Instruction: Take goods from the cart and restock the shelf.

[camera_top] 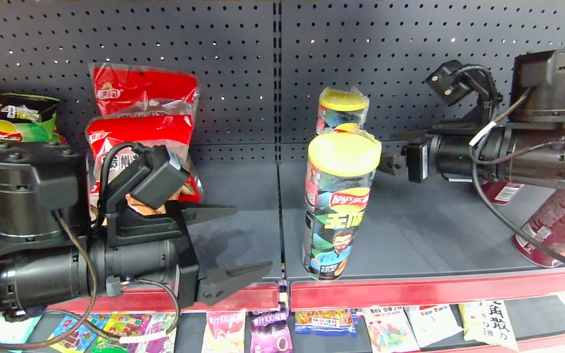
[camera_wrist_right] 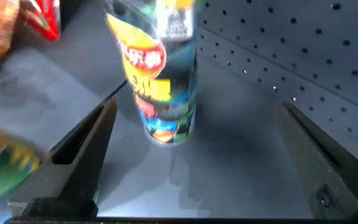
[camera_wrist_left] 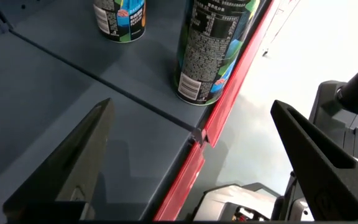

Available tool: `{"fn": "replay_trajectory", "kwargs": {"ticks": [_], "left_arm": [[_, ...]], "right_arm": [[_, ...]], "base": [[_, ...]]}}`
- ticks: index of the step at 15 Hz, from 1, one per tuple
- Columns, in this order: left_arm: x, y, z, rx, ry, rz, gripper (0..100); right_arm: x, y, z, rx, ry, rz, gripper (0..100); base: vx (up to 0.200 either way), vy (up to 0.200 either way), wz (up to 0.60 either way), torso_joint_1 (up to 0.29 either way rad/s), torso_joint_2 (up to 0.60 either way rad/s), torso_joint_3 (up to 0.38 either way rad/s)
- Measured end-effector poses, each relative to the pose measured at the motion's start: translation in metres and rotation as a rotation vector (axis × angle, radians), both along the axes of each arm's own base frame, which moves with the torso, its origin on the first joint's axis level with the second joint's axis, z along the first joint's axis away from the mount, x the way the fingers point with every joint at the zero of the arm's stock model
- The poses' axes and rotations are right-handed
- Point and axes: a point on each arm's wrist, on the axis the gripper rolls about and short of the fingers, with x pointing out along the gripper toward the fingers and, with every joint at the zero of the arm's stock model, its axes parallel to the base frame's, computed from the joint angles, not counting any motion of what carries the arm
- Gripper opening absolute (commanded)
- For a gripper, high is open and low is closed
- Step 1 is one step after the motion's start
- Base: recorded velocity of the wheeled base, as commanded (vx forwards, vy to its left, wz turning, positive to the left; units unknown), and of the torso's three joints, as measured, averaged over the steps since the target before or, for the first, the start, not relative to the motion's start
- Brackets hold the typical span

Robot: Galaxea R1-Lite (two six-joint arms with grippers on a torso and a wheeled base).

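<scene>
Two yellow-lidded chip canisters stand on the grey shelf [camera_top: 410, 235]: the front canister [camera_top: 339, 206] at the red front edge, the back canister [camera_top: 342, 109] near the pegboard. My left gripper [camera_top: 253, 240] hovers open and empty over the shelf's front edge, left of the front canister [camera_wrist_left: 213, 50]; the back canister [camera_wrist_left: 120, 18] lies farther off. Its fingers [camera_wrist_left: 86, 162] hold nothing. My right gripper [camera_top: 391, 164] is level with the front canister's lid, just to its right. In the right wrist view, that gripper [camera_wrist_right: 196, 107] is open, with one canister [camera_wrist_right: 160, 81] standing upright just beyond its fingertips.
Red snack bags [camera_top: 145, 103] and green chip bags [camera_top: 12, 120] stand at the shelf's left. Dark red canisters [camera_top: 557, 230] sit at the right under my right arm. Small candy packets [camera_top: 390, 328] hang on the lower shelf. Bare shelf lies between the bags and the canisters.
</scene>
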Motion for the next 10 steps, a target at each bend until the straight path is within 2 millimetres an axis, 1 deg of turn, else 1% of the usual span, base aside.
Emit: {"fn": "replay_trajectory", "kwargs": {"ticks": [2, 3, 4, 6, 8, 10], "left_arm": [[0.002, -0.002, -0.003, 0.025, -0.018, -0.003, 100], [0.003, -0.002, -0.005, 0.032, -0.014, 0.002, 100], [0.005, -0.003, -0.007, 0.038, -0.010, 0.002, 100], [0.009, -0.006, -0.012, 0.056, -0.006, 0.000, 100], [0.013, -0.009, -0.017, 0.080, -0.009, 0.001, 100], [0.019, -0.014, -0.019, 0.087, -0.004, 0.002, 100]], "right_arm": [[-0.012, -0.004, -0.002, -0.003, 0.007, 0.006, 100], [-0.024, -0.008, -0.005, -0.007, 0.015, 0.012, 100], [-0.039, -0.013, -0.010, -0.012, 0.025, 0.021, 100], [-0.078, -0.024, -0.021, -0.021, 0.040, 0.052, 100], [-0.111, -0.035, -0.028, -0.016, 0.027, 0.083, 100], [-0.140, -0.046, -0.033, -0.004, -0.002, 0.110, 100]], "base": [[0.000, 0.000, 0.00, 0.000, 0.00, 0.000], [0.000, 0.000, 0.00, 0.000, 0.00, 0.000], [0.000, 0.000, 0.00, 0.000, 0.00, 0.000], [0.000, 0.000, 0.00, 0.000, 0.00, 0.000], [0.000, 0.000, 0.00, 0.000, 0.00, 0.000], [0.000, 0.000, 0.00, 0.000, 0.00, 0.000]]}}
